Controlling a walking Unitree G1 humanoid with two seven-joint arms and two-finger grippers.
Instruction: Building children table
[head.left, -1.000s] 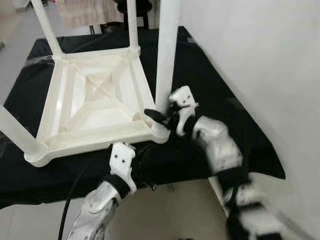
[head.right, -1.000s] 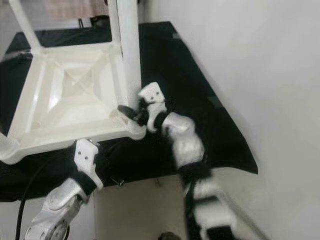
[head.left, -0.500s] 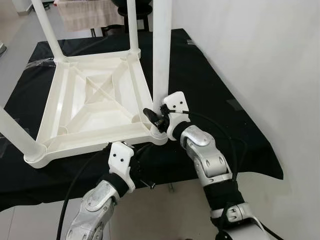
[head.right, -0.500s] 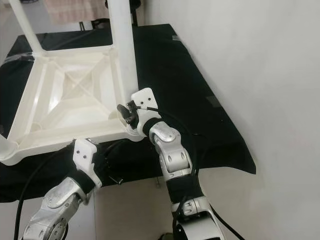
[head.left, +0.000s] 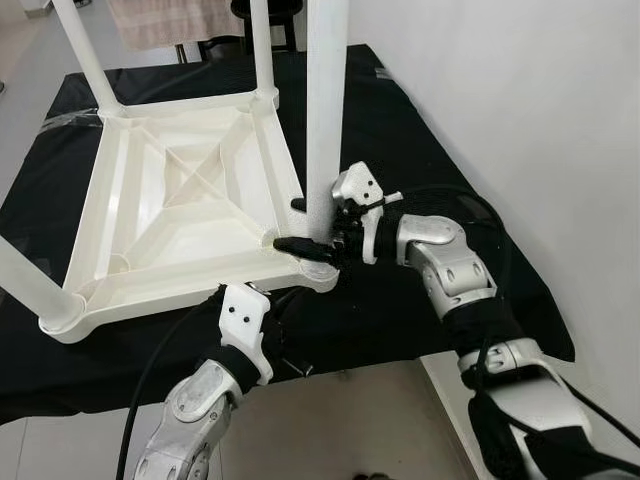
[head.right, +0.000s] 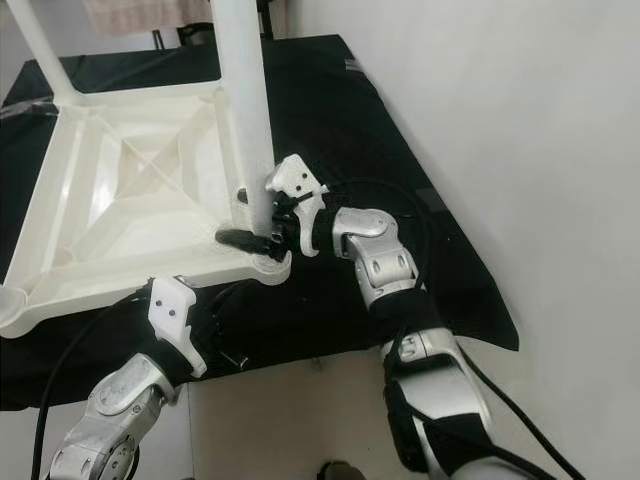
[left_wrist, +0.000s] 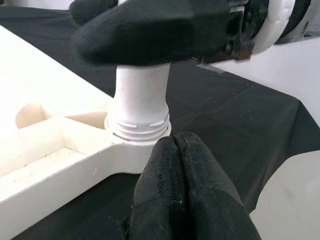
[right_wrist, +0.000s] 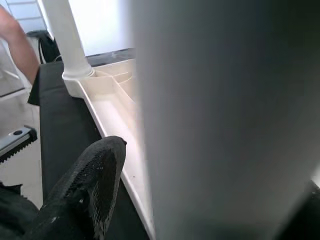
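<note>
- The white plastic kids' table (head.left: 190, 210) is lying upside down on the black-covered worktop (head.left: 420, 160), with its legs sticking straight up.
- The right gripper (head.left: 305, 225) is around the near-corner leg (head.left: 325, 110) just above its socket (left_wrist: 138, 131). Its jaws are spread wider than the leg, one finger on either side, so it looks like they aren't holding it.
- The left gripper (left_wrist: 182, 192) sits low at the worktop's front edge, just below that same corner, with its jaws pressed together on nothing.
- Judging by looks, it's hollow moulded plastic, so light, stiff and a bit slick. Grabbing a leg low near the socket seems smartest, since up high it would wobble.
</note>
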